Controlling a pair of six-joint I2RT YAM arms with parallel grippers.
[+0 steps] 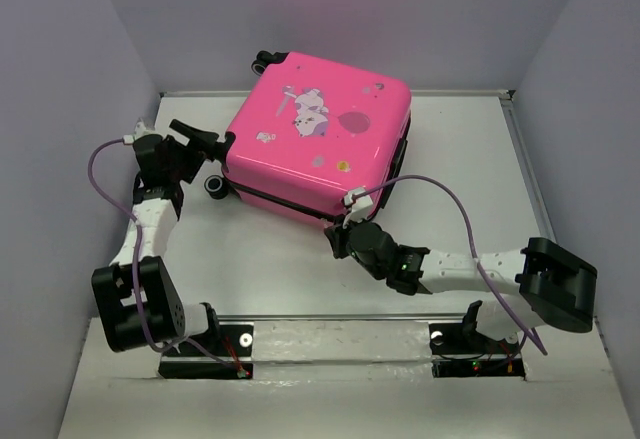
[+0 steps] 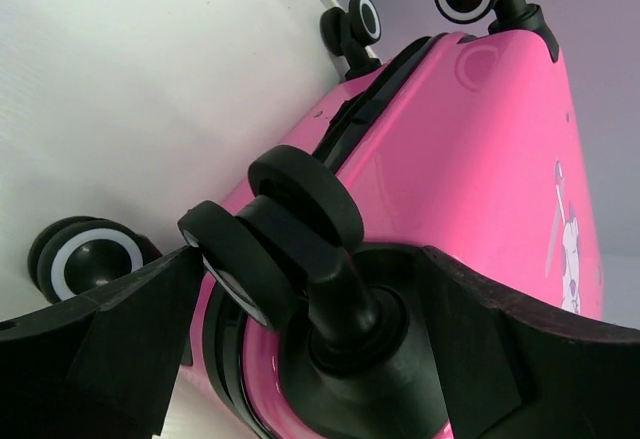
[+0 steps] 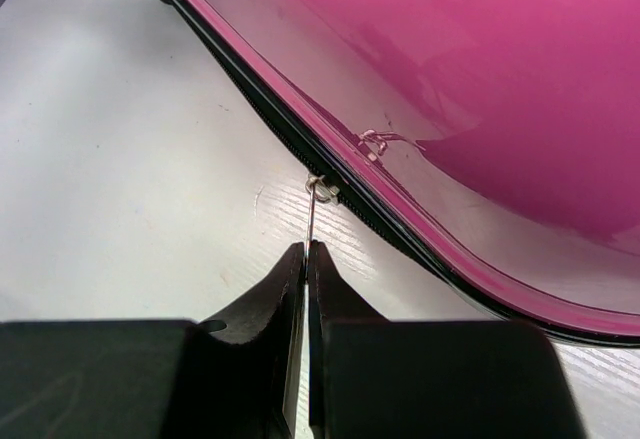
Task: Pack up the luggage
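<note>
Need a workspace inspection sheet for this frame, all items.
Surface: white table, carries the case.
Job's things: hot-pink hard-shell suitcase, lying flat, cartoon print up.
Clutter: nothing seen.
Grippers: left claw open astride a black corner wheel; right claw shut on the thin metal zipper pull.
Cables: purple cable loops along each arm.
Surroundings: plain grey walls on three sides.

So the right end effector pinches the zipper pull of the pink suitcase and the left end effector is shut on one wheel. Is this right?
Not quite. The left end effector is open: the left wrist view shows its fingers apart, one on each side of the wheel. The right end effector does pinch the zipper pull of the suitcase.
</note>
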